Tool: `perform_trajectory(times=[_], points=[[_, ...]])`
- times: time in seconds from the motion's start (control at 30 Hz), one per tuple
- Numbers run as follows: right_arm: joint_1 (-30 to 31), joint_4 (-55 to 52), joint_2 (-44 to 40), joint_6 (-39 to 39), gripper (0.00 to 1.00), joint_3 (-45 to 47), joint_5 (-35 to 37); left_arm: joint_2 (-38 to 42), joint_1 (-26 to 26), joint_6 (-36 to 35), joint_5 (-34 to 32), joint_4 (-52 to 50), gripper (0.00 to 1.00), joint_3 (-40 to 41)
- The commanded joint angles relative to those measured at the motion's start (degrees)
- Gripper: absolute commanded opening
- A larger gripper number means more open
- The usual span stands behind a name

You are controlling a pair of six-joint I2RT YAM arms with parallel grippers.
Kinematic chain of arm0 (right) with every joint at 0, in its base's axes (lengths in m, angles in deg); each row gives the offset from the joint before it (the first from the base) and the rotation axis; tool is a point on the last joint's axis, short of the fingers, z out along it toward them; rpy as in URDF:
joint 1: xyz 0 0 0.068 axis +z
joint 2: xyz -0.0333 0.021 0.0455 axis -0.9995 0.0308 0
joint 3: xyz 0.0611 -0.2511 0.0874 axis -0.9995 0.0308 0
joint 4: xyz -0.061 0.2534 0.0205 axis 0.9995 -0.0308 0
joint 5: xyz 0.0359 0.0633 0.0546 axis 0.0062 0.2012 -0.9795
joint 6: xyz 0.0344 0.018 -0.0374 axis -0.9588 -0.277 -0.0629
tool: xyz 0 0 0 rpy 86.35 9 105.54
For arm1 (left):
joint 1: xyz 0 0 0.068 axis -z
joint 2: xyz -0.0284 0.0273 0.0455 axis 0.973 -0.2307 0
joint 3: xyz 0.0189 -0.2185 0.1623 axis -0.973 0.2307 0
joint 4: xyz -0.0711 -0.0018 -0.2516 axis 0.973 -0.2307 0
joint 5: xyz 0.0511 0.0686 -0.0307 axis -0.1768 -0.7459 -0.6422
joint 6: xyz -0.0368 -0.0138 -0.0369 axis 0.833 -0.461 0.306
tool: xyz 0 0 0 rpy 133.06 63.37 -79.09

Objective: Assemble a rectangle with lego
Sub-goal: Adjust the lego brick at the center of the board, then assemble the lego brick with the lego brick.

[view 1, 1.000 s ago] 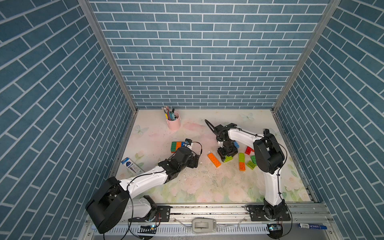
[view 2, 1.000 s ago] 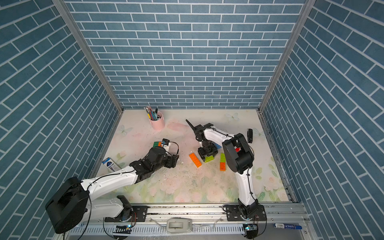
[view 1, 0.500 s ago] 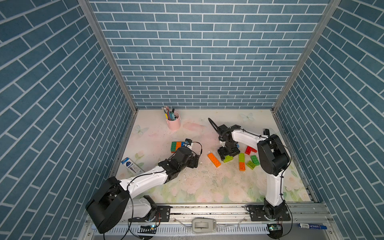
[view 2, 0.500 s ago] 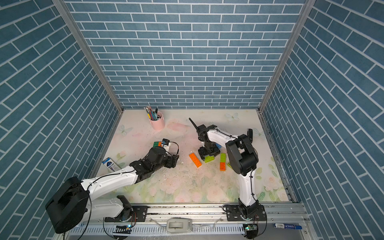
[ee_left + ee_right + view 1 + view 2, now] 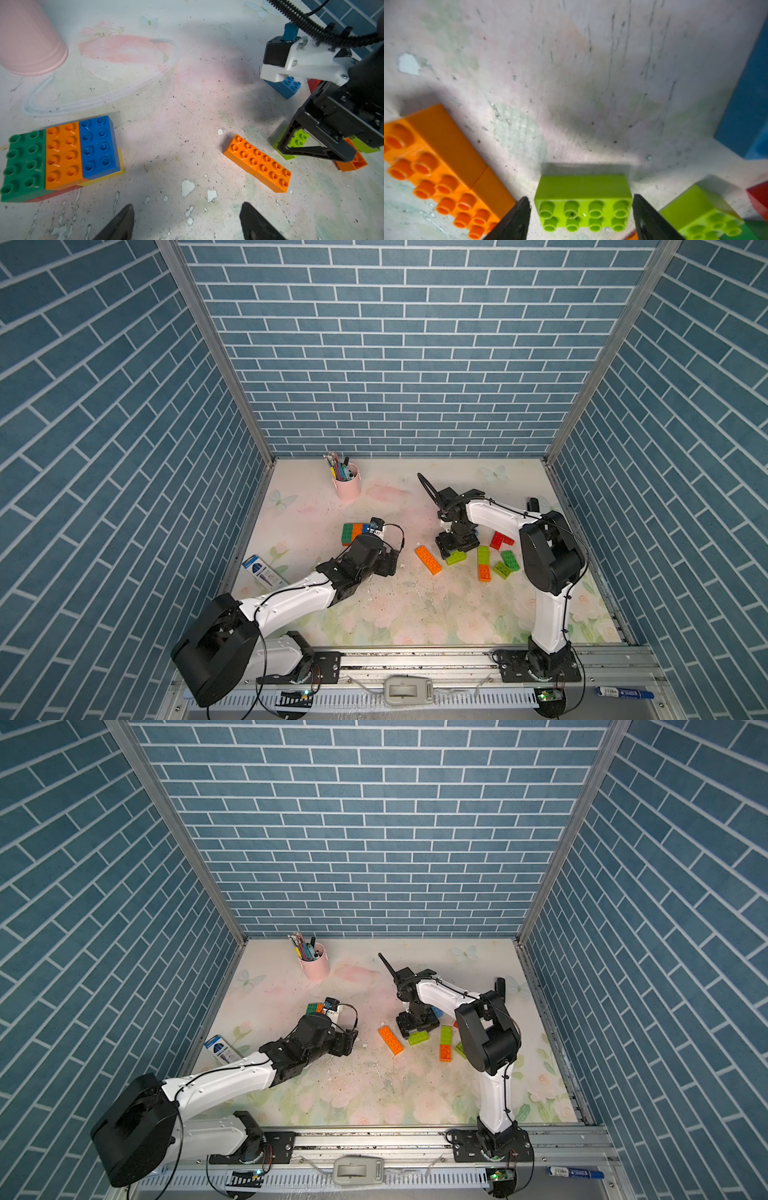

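A lime lego brick [image 5: 583, 201] lies flat on the table, studs up. My right gripper [image 5: 581, 220] is open and straddles it end to end, with a small gap at each finger. In both top views that gripper [image 5: 455, 545] [image 5: 417, 1027] points down over the lime brick [image 5: 456, 558]. An orange double-length piece [image 5: 428, 560] [image 5: 257, 164] lies just beside it. A joined block [image 5: 60, 155] [image 5: 355, 533] of green, orange and blue bricks on a red and yellow layer sits by my left arm. My left gripper [image 5: 187, 224] [image 5: 390, 566] is open over bare table.
More loose bricks lie right of the right gripper: a lime-and-orange strip [image 5: 483, 562], a lime brick [image 5: 502, 569], a green brick [image 5: 510, 560], a red brick [image 5: 498, 539] and a blue brick [image 5: 286, 87]. A pink pen cup [image 5: 347, 485] stands at the back; a blue-white box [image 5: 264, 570] lies at the left edge.
My right gripper's jaws have spread wider around the lime brick, and the right arm's elbow has swung a little to the right. The left arm has not moved.
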Motion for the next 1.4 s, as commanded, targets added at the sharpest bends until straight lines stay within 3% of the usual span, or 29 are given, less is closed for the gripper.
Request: perform_trajectory(times=[0.0, 0.47, 0.67, 0.73, 0.97, 1.37], points=[[-0.12, -1.17, -1.76, -0.63, 0.77, 1.19, -0.47, -0.02, 0.17, -0.45, 0.09, -0.1, 0.82, -0.86], [0.14, -3.48, -4.5, -0.26, 0.53, -1.76, 0.17, 1.29, 0.08, -1.41, -1.69, -2.92, 0.82, -1.66], [4.87, -9.21, -5.07, 4.18, 0.47, -7.19, -1.15, 0.14, 0.36, -5.31, -3.77, -10.73, 0.84, -4.09], [6.46, -10.32, -4.26, 5.43, 0.45, -8.56, -1.6, 1.1, 1.28, -5.32, -5.52, -11.9, 0.9, -3.22], [8.52, -11.3, 1.16, 7.87, 0.35, -13.08, -2.22, 7.7, 1.55, -4.52, -7.12, -7.09, 0.94, 4.04], [8.84, -11.74, 5.55, 9.78, 0.23, -16.49, -2.22, 6.33, 1.51, -5.02, -6.78, -3.3, 0.93, 5.09]])
